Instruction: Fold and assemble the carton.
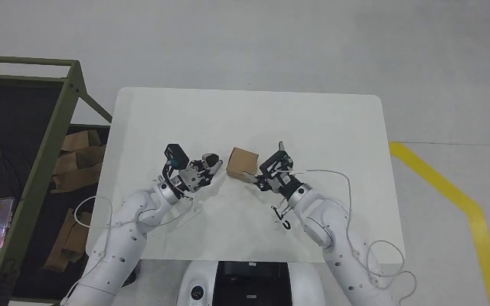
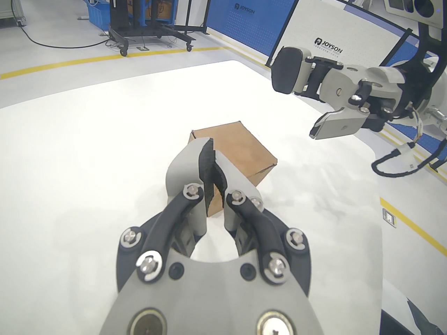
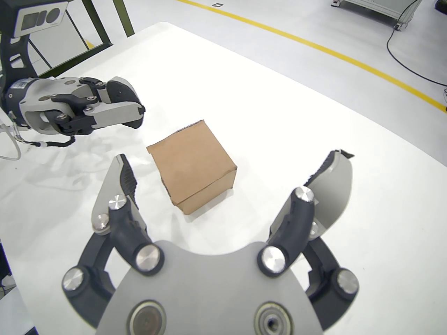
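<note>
A small brown carton [image 1: 243,161] stands folded into a closed cube on the white table [image 1: 321,122], between my two arms. In the left wrist view the carton [image 2: 241,148] sits just beyond my left gripper [image 2: 212,149], whose pads are pressed together with nothing between them. My right gripper [image 3: 230,162] hangs open a little short of the carton [image 3: 193,165], its fingers spread wider than the box and not touching it. From above, the left gripper [image 1: 213,164] is to the carton's left and the right gripper [image 1: 256,174] at its right front corner.
A green metal frame bin [image 1: 46,138] holding flattened brown cartons [image 1: 76,164] stands off the table's left side. A thin white cable [image 1: 337,174] trails across the table by the right arm. A yellow floor line [image 1: 436,176] runs at the right.
</note>
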Controlling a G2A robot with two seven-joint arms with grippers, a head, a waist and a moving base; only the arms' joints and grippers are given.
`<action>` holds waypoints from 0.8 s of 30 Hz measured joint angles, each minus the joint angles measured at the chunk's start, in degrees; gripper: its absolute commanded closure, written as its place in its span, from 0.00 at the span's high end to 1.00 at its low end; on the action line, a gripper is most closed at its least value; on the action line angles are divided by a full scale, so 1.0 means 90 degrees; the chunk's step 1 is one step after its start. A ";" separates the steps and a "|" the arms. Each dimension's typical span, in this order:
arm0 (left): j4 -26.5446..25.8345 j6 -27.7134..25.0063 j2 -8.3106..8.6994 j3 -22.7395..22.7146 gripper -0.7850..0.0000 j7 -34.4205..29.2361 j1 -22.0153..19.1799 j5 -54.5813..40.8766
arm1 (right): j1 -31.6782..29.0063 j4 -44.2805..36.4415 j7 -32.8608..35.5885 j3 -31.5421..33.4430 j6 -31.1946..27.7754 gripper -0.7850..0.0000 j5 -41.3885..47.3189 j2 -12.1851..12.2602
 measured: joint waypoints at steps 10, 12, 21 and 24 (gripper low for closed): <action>-0.0026 0.0031 -0.0002 0.0005 1.00 -0.0004 0.0011 -0.0021 | 0.0085 0.0185 -0.0065 0.0050 -0.0091 1.00 -0.0004 0.0017; -0.0088 0.0107 -0.0002 -0.0015 1.00 -0.0008 0.0047 -0.0061 | 0.0290 0.0524 -0.0266 0.0153 -0.0493 1.00 0.0054 0.0049; -0.0138 0.0479 -0.0004 -0.0243 1.00 0.0033 0.0190 -0.0677 | 0.1647 0.2957 -0.2419 0.0238 -0.3500 1.00 -0.0150 0.0222; -0.0126 0.0603 -0.0013 -0.0228 1.00 -0.0157 0.0155 -0.0831 | 0.1990 0.3540 -0.3099 0.0050 -0.4015 1.00 -0.0603 0.0253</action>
